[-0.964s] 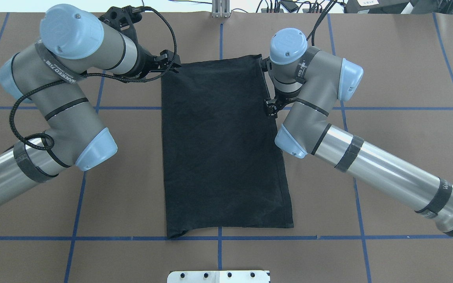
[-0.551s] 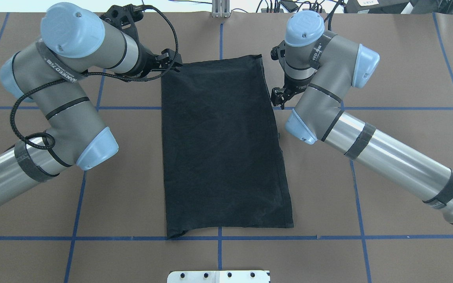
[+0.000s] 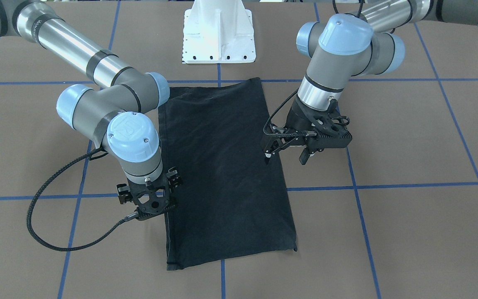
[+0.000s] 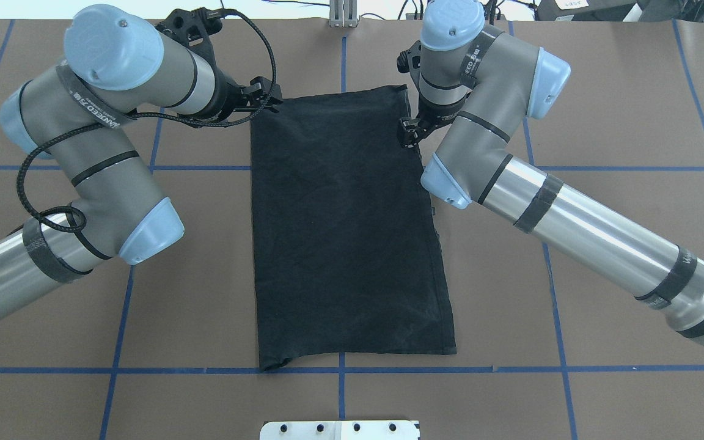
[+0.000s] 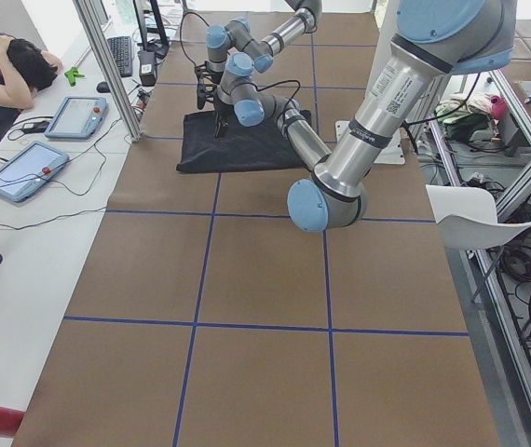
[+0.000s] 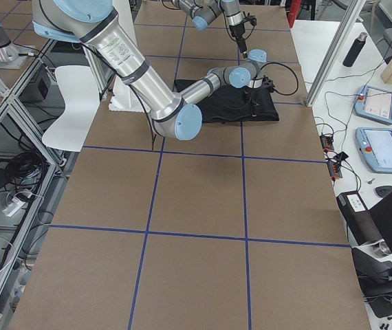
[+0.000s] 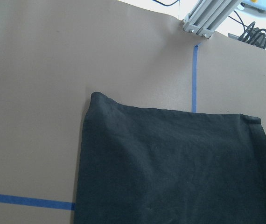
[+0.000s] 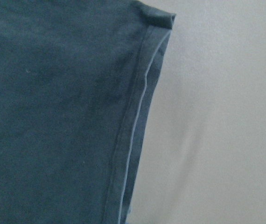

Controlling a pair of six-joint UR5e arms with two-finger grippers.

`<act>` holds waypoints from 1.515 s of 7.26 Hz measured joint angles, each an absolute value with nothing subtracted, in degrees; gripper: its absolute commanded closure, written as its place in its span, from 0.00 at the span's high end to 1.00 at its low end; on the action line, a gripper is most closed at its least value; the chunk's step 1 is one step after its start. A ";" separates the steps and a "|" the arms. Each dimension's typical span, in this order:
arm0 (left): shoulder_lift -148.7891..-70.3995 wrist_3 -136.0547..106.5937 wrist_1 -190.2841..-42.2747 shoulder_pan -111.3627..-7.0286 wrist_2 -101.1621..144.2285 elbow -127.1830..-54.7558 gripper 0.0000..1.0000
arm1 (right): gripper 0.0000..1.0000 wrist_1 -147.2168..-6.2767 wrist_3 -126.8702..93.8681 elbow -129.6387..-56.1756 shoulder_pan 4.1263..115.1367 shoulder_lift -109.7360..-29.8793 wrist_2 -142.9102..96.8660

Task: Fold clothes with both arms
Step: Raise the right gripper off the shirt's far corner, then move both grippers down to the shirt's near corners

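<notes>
Your left claw [image 3: 286, 156] hangs released, its two fingers spread wide, raised clear of the cloth just beside the far corner of the black T-shirt [image 4: 346, 232] on the robot's left; its wrist camera looks down on that far end, both corners in sight. Your right claw [image 4: 407, 132] points straight down over the shirt's opposite long edge, close to the far end; it is released, its fingers spread wide and holding nothing, and its camera shows only the stitched hem close up. The T-shirt lies flat on the brown tabletop [image 4: 602, 122] as one long narrow rectangle, plain black side up, lightly creased, its near end resting by a blue tape line [image 4: 205, 167]. The left arm [image 4: 95, 165] and right arm [image 4: 572, 220] bend in from either side; the white pedestal [image 3: 218, 37] stands behind the shirt's near end.
</notes>
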State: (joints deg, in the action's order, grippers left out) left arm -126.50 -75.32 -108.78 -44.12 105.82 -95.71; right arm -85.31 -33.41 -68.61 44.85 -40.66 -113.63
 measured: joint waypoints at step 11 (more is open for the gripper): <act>-126.45 -75.32 -108.91 -44.10 105.94 -96.28 1.00 | 1.00 -78.58 -33.79 -61.01 47.56 -39.44 -118.30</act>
State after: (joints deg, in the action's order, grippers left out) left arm -126.45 -75.32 -108.91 -44.10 105.94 -96.28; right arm -78.58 -33.79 -61.01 47.56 -39.44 -118.30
